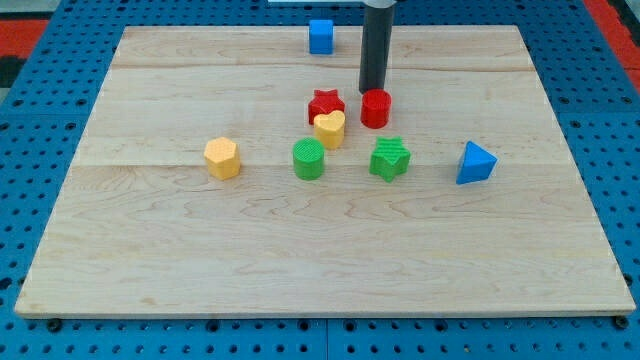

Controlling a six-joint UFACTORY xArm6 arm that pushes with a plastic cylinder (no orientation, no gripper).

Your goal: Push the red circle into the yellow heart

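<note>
My tip (372,91) has no jaws to close and rests just behind the red circle (376,108); the yellow heart (330,128) lies near, toward the view's lower left, on the worktop (150,250)

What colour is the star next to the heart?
Red: the red star, seen in the camera view.
</note>
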